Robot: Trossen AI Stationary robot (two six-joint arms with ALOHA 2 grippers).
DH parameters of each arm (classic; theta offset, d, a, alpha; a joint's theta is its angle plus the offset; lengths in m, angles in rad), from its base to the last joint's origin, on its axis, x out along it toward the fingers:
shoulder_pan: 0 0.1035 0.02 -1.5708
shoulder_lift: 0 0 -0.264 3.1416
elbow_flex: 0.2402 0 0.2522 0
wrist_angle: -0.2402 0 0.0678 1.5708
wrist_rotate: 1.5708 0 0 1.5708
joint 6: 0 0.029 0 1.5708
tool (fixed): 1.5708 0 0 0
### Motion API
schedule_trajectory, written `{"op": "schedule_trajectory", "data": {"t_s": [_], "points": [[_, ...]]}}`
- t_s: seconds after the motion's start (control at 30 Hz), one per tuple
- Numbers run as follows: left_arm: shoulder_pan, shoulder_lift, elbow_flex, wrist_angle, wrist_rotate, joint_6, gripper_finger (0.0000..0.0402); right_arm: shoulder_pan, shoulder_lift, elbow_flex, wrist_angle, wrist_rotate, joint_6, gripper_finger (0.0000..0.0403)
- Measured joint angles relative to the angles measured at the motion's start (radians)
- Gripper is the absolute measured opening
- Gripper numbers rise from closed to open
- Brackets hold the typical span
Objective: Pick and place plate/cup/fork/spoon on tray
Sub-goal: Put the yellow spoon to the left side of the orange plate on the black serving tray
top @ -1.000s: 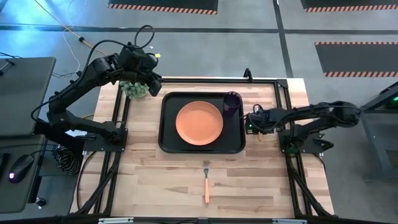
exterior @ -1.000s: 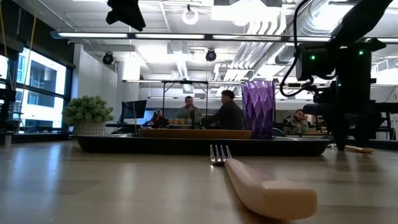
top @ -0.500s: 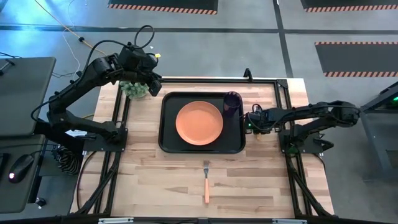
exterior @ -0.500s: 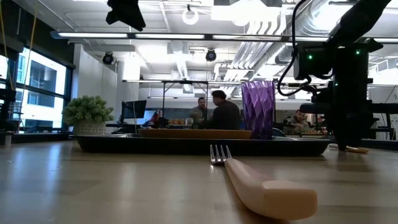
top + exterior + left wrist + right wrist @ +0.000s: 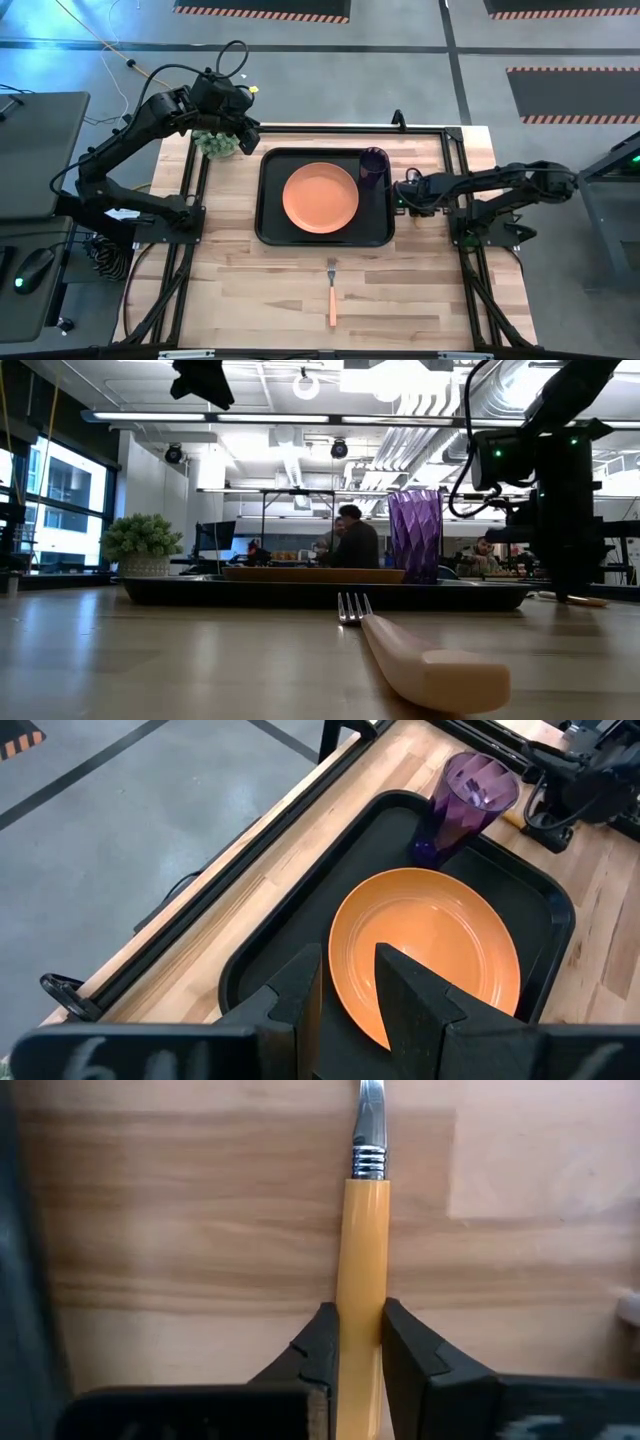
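Note:
The black tray (image 5: pixel 270 225) lies mid-table with the orange plate (image 5: pixel 320 197) flat in it and the purple cup (image 5: pixel 373 165) upright in its far right corner. The fork (image 5: pixel 332 290) lies on the wood near the front edge, tines toward the tray. The spoon (image 5: pixel 362 1240) lies on the table just right of the tray, and my right gripper (image 5: pixel 405 196) is shut on it; its bowl is out of view. My left gripper (image 5: pixel 348 988) hangs high over the table's far left corner, open with nothing between its fingers. My right gripper pinches the spoon's yellow-orange handle (image 5: pixel 360 1295) by its two long sides between its two fingers. The fingers (image 5: pixel 560 575) come from above and point down, one on each side of the handle. The spoon lies flat on the wood, its handle end (image 5: pixel 585 599) sticking out beside the gripper.
A small potted plant (image 5: pixel 215 143) stands at the far left corner under the left arm. The tray's raised right rim (image 5: pixel 392 200) is close beside my right gripper. Bare wood lies between the tray and the fork. People sit in the room beyond the table.
In the low view my right gripper has barely moved, staying down at the spoon. The spoon remains on the table.

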State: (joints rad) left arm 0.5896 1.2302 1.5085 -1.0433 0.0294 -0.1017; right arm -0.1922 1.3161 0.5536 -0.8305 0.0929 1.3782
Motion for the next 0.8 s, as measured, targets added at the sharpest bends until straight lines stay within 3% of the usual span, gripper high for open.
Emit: {"op": "schedule_trajectory", "data": {"t_s": [0.57, 0.8], "points": [[0.000, 0.000, 0.000, 0.000, 0.000, -0.001, 0.0087, 0.011, -0.001, 0.095, -0.097, 0.022, 0.041, 0.0030], [0.000, 0.000, 0.000, 0.000, 0.000, -0.001, 0.0087, 0.064, -0.002, 0.173, -0.220, 0.038, 0.111, 0.0030]]}}
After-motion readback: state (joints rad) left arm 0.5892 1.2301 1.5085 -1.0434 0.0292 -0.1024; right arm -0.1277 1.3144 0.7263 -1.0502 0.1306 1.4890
